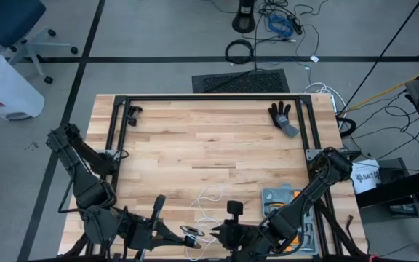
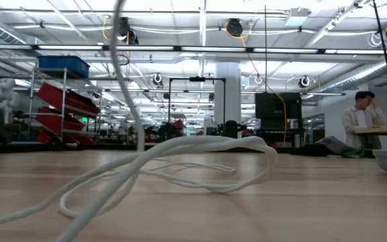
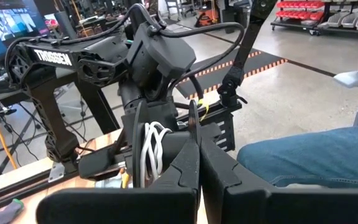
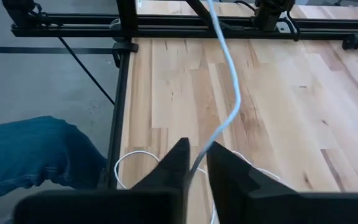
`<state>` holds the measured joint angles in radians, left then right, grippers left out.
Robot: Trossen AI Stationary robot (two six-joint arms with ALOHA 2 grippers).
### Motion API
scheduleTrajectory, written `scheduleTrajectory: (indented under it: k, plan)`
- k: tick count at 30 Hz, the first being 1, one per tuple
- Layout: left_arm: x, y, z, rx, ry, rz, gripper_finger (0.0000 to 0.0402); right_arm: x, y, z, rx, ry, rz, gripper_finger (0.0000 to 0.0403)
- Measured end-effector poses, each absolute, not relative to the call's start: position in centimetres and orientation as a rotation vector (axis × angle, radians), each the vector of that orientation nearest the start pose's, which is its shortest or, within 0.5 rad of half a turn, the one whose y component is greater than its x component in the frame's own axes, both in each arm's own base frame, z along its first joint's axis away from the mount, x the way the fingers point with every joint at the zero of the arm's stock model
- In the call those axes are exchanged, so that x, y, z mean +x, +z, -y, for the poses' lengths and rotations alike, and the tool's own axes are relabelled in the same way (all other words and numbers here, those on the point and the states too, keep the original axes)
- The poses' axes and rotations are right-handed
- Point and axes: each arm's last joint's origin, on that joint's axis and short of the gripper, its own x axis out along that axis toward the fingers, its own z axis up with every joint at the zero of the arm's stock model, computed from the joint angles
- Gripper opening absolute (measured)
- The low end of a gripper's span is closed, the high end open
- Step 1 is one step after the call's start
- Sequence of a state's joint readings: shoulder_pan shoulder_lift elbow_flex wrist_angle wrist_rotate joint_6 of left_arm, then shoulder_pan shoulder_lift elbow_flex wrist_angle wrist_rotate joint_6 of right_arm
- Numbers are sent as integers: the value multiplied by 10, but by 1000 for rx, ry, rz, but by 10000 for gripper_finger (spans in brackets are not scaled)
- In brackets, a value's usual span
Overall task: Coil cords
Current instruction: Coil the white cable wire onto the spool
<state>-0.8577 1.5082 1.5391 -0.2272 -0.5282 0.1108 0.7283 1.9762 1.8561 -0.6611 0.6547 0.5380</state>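
The white cord (image 1: 211, 196) lies in loose loops on the table's near middle (image 2: 200, 158). One strand (image 2: 116, 60) rises from the loops and leaves the top of the low view. The black reel (image 3: 151, 149), with white turns wound between its two discs, hangs at the near edge in my left gripper (image 3: 197, 165), which is shut on it (image 1: 189, 233). My right gripper (image 4: 194, 163) stands just right of the reel (image 1: 222, 233), closed on a strand of the cord. My left gripper pinches the rim of one of the reel's discs (image 3: 192, 127) between its two fingers. The reel is held on edge, clear of the table, beyond the fingertips. My right gripper has one strand of the cord (image 4: 199, 158) between its two fingers, slanting down from the table's left side. The strand runs on from the fingertips (image 4: 229, 68), above the table.
A black frame (image 1: 209, 98) runs along the table's far and side edges. A dark glove (image 1: 282, 116) lies at the far right and a grey tray of tools (image 1: 282, 200) at the near right. A person's leg in blue jeans (image 4: 36, 155) is beside the table.
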Motion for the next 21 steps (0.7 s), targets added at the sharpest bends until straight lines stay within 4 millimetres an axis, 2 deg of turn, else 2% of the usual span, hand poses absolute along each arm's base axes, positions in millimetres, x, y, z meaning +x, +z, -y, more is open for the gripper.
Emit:
scheduleTrajectory:
  k: [3,9,16,21]
  plan:
    - [232,416,246,235,-337,-134,2,339,312,-279,9,-89,-595,7]
    - [232,415,246,242,-337,-142,2,329,318,-283,-14,-62,-599,2]
    - [229,410,246,283,-346,-191,2,289,341,-296,-29,64,-627,1]
    - [229,410,247,205,-366,-206,2,264,356,-309,-53,156,-585,1]
